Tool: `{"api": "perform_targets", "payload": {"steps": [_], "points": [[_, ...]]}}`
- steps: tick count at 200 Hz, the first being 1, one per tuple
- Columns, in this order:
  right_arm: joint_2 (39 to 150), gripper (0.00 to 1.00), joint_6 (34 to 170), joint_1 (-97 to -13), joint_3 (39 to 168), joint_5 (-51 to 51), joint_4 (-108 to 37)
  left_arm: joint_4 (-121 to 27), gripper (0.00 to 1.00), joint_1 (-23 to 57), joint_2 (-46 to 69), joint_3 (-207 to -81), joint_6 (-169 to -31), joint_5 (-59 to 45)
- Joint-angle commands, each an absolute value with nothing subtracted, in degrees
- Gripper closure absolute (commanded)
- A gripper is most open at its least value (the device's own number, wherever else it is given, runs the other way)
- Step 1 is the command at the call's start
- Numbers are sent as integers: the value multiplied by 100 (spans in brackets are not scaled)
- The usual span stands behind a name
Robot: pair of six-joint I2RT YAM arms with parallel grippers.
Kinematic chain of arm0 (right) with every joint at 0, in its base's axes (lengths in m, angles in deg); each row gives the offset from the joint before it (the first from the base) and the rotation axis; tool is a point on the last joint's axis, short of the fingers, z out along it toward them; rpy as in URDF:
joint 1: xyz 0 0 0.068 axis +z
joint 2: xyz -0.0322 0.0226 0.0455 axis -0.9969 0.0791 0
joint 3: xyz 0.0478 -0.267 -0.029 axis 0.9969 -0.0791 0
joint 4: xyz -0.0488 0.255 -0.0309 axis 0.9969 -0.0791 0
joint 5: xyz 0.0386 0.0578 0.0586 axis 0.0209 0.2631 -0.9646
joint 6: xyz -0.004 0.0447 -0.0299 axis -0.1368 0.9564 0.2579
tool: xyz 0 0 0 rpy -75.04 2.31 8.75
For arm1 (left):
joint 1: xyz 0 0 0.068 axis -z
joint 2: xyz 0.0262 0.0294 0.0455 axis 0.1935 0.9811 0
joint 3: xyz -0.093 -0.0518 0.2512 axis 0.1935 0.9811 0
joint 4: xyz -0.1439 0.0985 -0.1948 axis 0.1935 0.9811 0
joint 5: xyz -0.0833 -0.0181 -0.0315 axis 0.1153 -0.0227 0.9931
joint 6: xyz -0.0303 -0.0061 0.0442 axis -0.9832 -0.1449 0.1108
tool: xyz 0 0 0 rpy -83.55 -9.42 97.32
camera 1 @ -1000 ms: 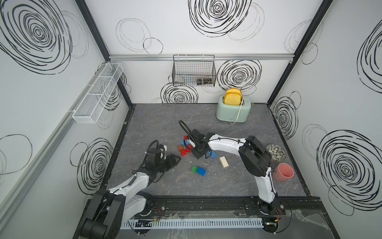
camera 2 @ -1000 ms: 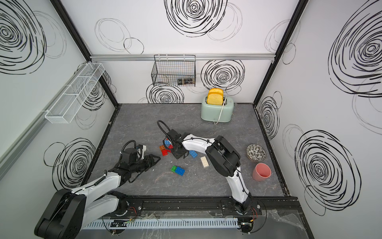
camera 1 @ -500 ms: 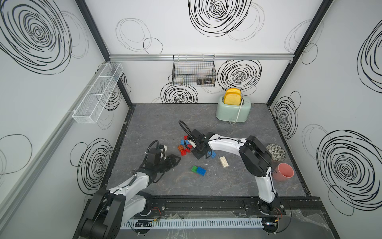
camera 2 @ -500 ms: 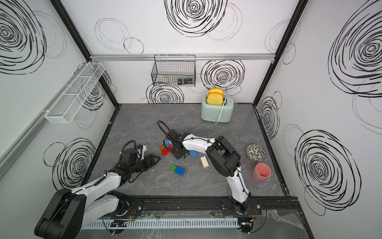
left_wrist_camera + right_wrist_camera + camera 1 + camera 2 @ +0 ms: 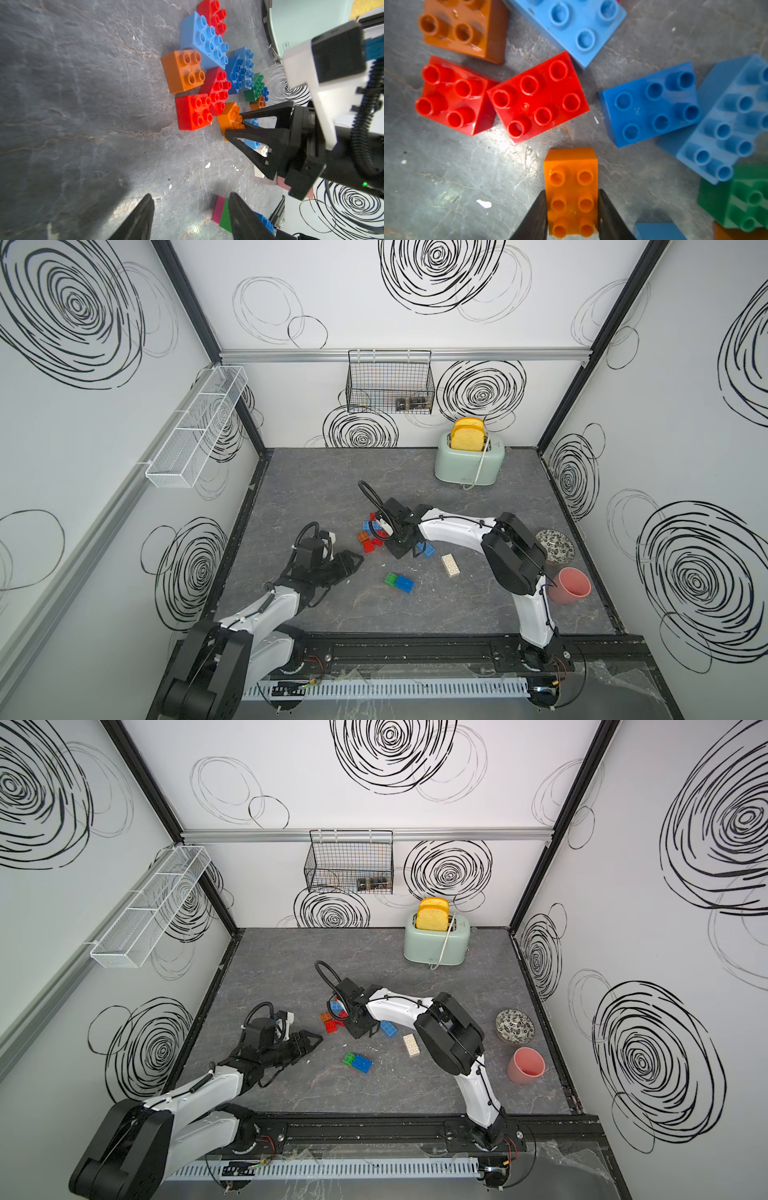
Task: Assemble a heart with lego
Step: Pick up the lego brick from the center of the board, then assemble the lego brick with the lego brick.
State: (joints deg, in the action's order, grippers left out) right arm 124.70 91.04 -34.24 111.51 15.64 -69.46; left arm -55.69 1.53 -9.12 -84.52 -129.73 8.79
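Note:
Loose lego bricks lie in a cluster mid-table. In the right wrist view a red square brick (image 5: 452, 97), a longer red brick (image 5: 537, 97), a brown-orange brick (image 5: 463, 27), blue bricks (image 5: 650, 104) and a green brick (image 5: 741, 197) lie studs up. My right gripper (image 5: 572, 193) is shut on an orange six-stud brick (image 5: 571, 178), its fingers pressed against both long sides; the brick sits low at the floor beside the red ones. In both top views this gripper (image 5: 395, 539) points down into the cluster. My left gripper (image 5: 191, 197) stands open and empty, left of the cluster (image 5: 353, 562).
A joined green-and-blue brick (image 5: 400, 581), a cream brick (image 5: 450, 564) and a blue brick (image 5: 426, 549) lie near the cluster. A mint toaster (image 5: 469, 462) stands at the back, a patterned bowl (image 5: 555, 546) and pink cup (image 5: 569, 585) at the right. A wire basket (image 5: 388, 381) hangs on the back wall.
My right gripper's jaws have closed in on the orange brick. Neither arm has shifted noticeably, and the left gripper is unchanged.

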Motion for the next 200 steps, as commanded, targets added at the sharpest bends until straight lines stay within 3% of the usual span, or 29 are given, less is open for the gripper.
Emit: {"api": "perform_targets", "payload": {"steps": [1,132,200], "points": [[12307,64,9049,-3408,11261,1508,-7151,-5819,38,122,-911,-8388,-13006,890],[11136,69,9283,-2606,11129,1279,-7795,-5904,38,132,-827,-8454,-13041,851],[11107,69,9791,-2074,10745,1266,-7713,-5847,38,136,-835,-8467,-12992,879]]}}
